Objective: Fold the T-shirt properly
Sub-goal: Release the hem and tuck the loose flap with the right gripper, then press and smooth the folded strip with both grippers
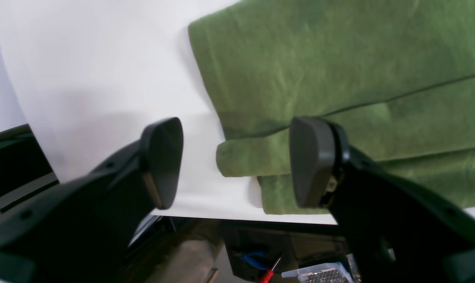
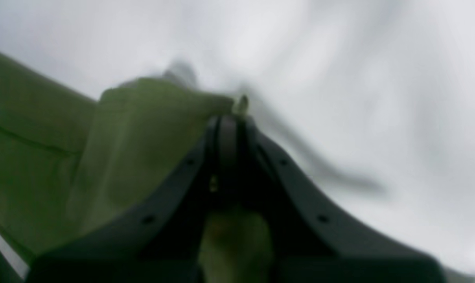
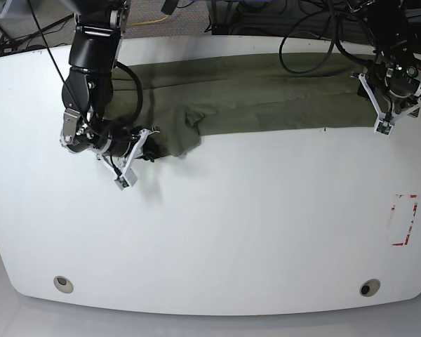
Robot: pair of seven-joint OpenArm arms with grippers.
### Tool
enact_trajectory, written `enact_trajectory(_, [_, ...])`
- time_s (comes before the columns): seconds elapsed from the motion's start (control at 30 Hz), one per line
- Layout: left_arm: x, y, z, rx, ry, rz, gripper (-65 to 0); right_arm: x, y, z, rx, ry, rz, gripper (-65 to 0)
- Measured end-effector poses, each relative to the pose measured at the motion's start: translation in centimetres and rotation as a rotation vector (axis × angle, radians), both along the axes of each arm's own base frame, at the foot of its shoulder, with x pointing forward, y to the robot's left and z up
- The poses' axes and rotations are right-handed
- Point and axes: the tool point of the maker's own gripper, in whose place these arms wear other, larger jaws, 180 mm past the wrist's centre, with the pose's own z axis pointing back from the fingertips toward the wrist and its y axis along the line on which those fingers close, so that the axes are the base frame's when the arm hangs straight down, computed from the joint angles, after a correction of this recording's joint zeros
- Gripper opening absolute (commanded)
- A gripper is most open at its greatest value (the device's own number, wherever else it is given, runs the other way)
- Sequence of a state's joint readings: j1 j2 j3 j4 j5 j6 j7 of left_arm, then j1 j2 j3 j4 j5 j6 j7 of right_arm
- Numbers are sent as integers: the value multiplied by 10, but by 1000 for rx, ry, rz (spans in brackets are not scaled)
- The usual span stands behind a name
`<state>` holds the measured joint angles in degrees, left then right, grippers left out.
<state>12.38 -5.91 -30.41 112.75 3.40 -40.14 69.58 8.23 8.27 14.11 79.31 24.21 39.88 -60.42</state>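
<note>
Right gripper (image 2: 229, 122) jaws pinching T-shirt (image 3: 266, 95) corner; left gripper (image 1: 237, 161) jaws spread, straddling opposite corner; long axis across tabletop (image 3: 231, 232).

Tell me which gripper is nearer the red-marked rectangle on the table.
Left. The left gripper hangs open over the T-shirt end, beyond the rectangle; the right gripper, shut on fabric, is across the table.

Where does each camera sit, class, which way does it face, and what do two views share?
Left wrist: on the left arm, facing its open left end effector and the T-shirt edge.
Right wrist: on the right arm, blurred, facing its right end effector shut on shirt fabric.
Base: overhead, facing the white table, both arms showing.
All three share the shirt.
</note>
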Motion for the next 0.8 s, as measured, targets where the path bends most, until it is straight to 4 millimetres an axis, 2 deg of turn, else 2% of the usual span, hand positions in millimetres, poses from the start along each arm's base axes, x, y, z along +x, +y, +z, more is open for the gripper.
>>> enact_trajectory(0.07, [0, -1, 0, -2, -1, 0, -254, 1, -10, 21, -28, -68, -16, -650])
enact_trajectory(0.27, [0, 0, -1, -1, 2, 0, -254, -16, -47, 61, -179, -119, -61, -650])
enact_trajectory(0.3, [0, -1, -1, -4, -2, -1, -254, -22, -56, 64, -211, -119, -73, -650])
enact_trajectory(0.4, [-1, -1, -6, -5, 18, -6, -254, -36, -63, 71, -256, -125, -84, -650])
enact_trajectory(0.53, [1, -11, -12, -24, 34, -35, -254, -50, -63, 65, -259, -108, -79, -650])
enact_trajectory(0.7, [1, -11, -12, -22, 33, -36, -254, -74, -73, 49, -289, -41, -75, -650])
enact_trajectory(0.8, [2, -11, -12, -24, 31, -37, -254, -88, -71, 40, -285, -3, -63, -650])
